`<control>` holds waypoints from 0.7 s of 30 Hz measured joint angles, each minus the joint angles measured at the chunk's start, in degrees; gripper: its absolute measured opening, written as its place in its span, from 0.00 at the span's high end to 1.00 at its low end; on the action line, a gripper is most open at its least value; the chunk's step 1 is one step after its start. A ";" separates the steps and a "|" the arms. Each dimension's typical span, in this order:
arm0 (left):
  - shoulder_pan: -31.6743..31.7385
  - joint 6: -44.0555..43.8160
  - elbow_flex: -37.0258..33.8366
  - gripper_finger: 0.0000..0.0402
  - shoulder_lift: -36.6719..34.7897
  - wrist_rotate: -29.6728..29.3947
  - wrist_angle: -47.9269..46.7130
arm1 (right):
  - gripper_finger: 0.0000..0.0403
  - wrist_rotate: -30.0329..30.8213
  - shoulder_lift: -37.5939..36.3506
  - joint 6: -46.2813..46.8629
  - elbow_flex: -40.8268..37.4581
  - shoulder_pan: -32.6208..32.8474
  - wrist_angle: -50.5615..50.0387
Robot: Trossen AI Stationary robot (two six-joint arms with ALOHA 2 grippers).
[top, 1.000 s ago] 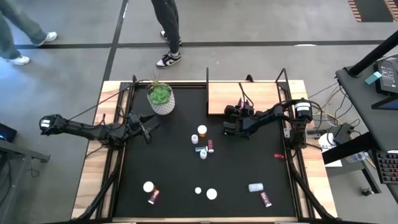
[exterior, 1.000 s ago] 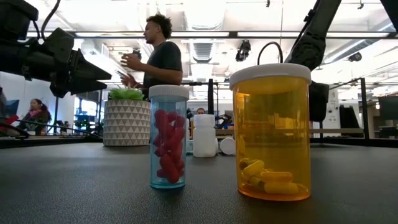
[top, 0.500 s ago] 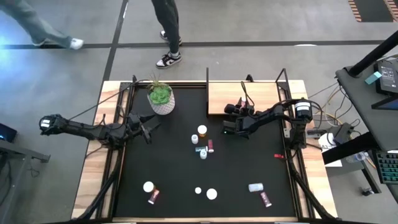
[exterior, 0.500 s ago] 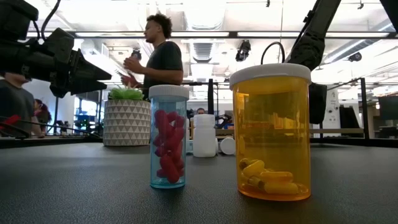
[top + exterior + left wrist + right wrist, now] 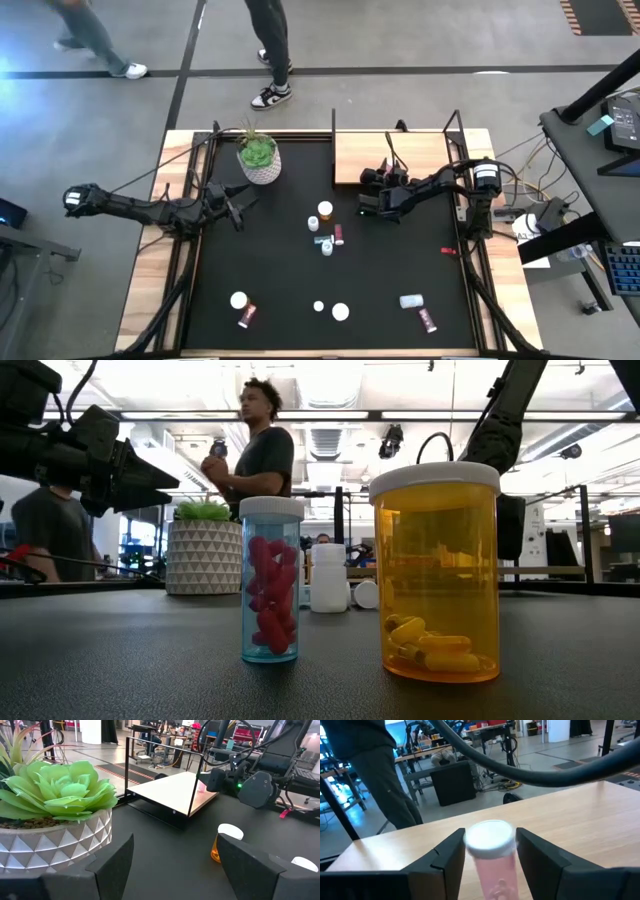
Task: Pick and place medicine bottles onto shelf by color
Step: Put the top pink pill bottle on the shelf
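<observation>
Plant pot (image 5: 259, 160) sits at the far left of the black mat (image 5: 270, 260), and the left hand (image 5: 240, 207) hangs just beside it with its fingers spread and nothing between them. From the left wrist view the pot fills the near side, but off to the left, so that arm's way toward the shelf (image 5: 175, 792) is pretty much open.

Middle of the worktop: an orange bottle (image 5: 325, 210) with a little cluster of small bottles (image 5: 326, 240) right by it. More bottles are scattered along the near edge, including a white cap (image 5: 238, 299) and a pink one (image 5: 428, 320) lying on its side.

Over on the right, the right hand (image 5: 372, 194) is at the front edge of the light-wood shelf (image 5: 420, 150). The overhead shot doesn't show what's in it, but the right wrist view does: a pink bottle (image 5: 490, 857) with a white cap stands upright on the shelf board between the two fingers, which sit close on either side; can't tell if they're actually touching it.

Low view adds a blue-tinted bottle of red pills (image 5: 271, 580) and a big orange bottle (image 5: 436, 570) up close, plus a person (image 5: 255, 445) standing behind the worktop.
</observation>
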 joint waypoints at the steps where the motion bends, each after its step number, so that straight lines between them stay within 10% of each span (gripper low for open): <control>1: 0.01 0.00 0.00 0.33 0.00 -0.02 0.00 | 0.57 0.00 0.00 -0.03 0.00 0.06 0.00; 21: 0.01 0.00 0.00 0.33 -0.01 0.00 0.00 | 0.31 -4.39 -0.35 -0.84 0.00 2.99 -3.34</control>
